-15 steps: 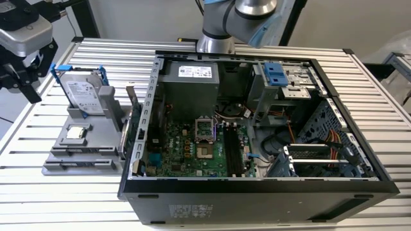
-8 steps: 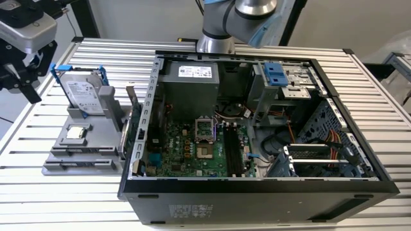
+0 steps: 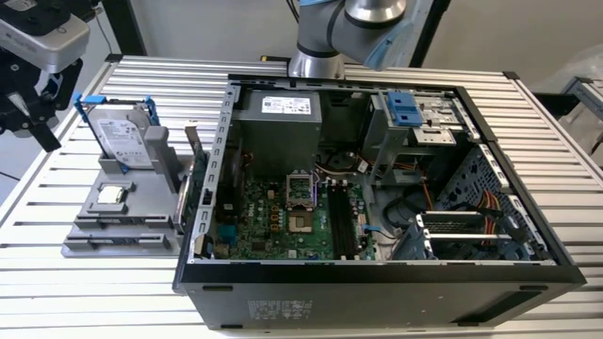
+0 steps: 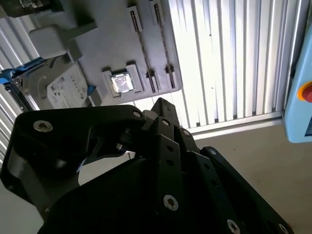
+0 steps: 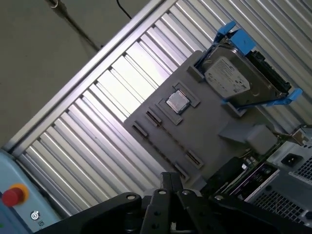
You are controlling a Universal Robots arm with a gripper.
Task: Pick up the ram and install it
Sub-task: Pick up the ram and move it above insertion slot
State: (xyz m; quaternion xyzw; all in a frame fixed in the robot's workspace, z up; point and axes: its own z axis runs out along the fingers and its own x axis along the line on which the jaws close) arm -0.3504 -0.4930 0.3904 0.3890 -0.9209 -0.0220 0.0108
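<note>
- Closest in both wrist views are the black links of the tool [image 5: 169,185]. Whether it is wide or narrow, I cannot tell.
- As best I can make out, the ram [image 5: 171,138] is the thin dark line lying in a narrow groove of the grey tray [image 5: 209,141], between small end clips. It is too slight to be sure.
- On the same tray, a square silver chip [image 5: 176,101] sits in a pocket near that groove. A silver hard drive [image 5: 229,78] in a blue frame stands at the tray's other end.
- In the exterior view the tool [image 3: 33,116] hangs at the exterior view's left, just beside the hard drive and apart from the groove.
- An upright card [image 3: 193,166] with a metal bracket stands between the tray and the open computer case [image 3: 377,282].
- Inside the case, black memory slots [image 3: 341,219] run along the green motherboard [image 3: 273,226].
- Everything rests on a slatted metal worktop [image 3: 94,296], and the arm's base [image 3: 315,60] stands behind the case.
</note>
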